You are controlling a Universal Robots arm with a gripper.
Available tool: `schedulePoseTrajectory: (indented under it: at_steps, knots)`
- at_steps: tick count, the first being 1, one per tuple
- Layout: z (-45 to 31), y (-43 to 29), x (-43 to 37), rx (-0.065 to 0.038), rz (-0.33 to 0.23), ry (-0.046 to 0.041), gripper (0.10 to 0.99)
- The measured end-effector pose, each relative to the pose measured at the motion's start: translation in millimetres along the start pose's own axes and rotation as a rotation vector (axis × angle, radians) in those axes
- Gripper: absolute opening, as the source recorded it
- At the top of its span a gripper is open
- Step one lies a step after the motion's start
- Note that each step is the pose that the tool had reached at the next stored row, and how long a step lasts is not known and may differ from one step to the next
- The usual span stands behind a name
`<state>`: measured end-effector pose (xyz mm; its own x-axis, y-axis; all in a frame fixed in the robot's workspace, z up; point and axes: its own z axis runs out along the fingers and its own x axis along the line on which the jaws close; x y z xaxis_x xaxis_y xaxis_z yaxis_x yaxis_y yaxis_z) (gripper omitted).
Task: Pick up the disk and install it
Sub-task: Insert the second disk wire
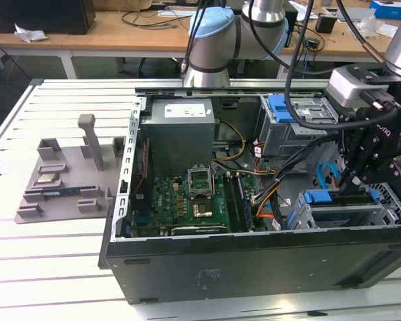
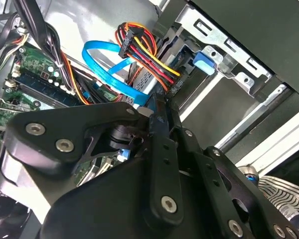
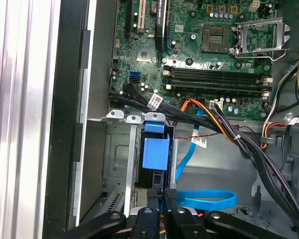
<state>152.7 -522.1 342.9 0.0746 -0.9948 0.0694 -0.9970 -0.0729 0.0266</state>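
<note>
The disk [image 3: 154, 151] stands edge-on in the metal drive cage [image 3: 117, 154], its blue bracket showing at the cage's mouth. My gripper [image 3: 162, 197] is shut on the disk's near edge, and a strip of the blue bracket [image 2: 150, 103] shows beyond the black fingertips [image 2: 162, 144]. In the exterior view the gripper [image 1: 358, 178] hangs over the drive cage [image 1: 301, 218] at the case's front corner, on the exterior view's right. The rest of the disk is hidden by the cage and the gripper.
Blue data cable [image 3: 209, 200] and orange, red and black power leads [image 2: 149, 55] run close beside the cage. The motherboard [image 1: 194, 197], power supply [image 1: 180, 130] and a second blue-tabbed cage [image 1: 295, 110] sit in the open case. A grey fixture [image 1: 67, 177] lies on the exterior view's left.
</note>
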Motion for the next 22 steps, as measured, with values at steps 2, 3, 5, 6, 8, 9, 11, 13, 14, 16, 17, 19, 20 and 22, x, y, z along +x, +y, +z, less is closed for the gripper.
schedulePoseTrajectory:
  at_steps: [2, 3, 5, 6, 8, 9, 11, 13, 14, 16, 17, 19, 20, 22]
  knots:
    - [0.3, -0.6, 0.1, 0.0, 0.0, -0.0001, 0.161]
    - [0.5, -1.0, 0.2, 0.0, 0.0, -0.0002, 0.161]
    - [1.0, -2.1, 0.1, 0.001, 0.0, -0.0015, 0.161]
    - [1.4, -2.0, 0.2, 0.0, 0.0, -0.0019, 0.161]
    - [0.7, -2.0, 0.3, 0.0, 0.0, -0.0006, 0.161]
    - [0.8, -1.9, 0.6, 0.0, 0.0, -0.0005, 0.161]
    - [2.8, -1.9, 1.1, 0.0, 0.0, -0.0001, 0.161]
    - [3.3, -1.9, 1.2, 0.0, 0.0, 0.0002, 0.161]
    - [3.4, -1.9, 1.2, 0.0, 0.0, 0.0, 0.161]
    - [3.6, -1.9, 1.1, 0.0, 0.0, -0.0005, 0.173]
    - [3.7, -1.9, 1.1, 0.0, 0.0, -0.0006, 0.173]
    - [3.6, -1.9, 1.1, 0.0, 0.0, -0.0004, 0.235]
    - [1.8, -1.9, 1.2, 0.0, 0.0, -0.0005, 0.235]
    - [-6.1, -1.7, 1.2, 0.0, 0.0, -0.0003, 0.235]
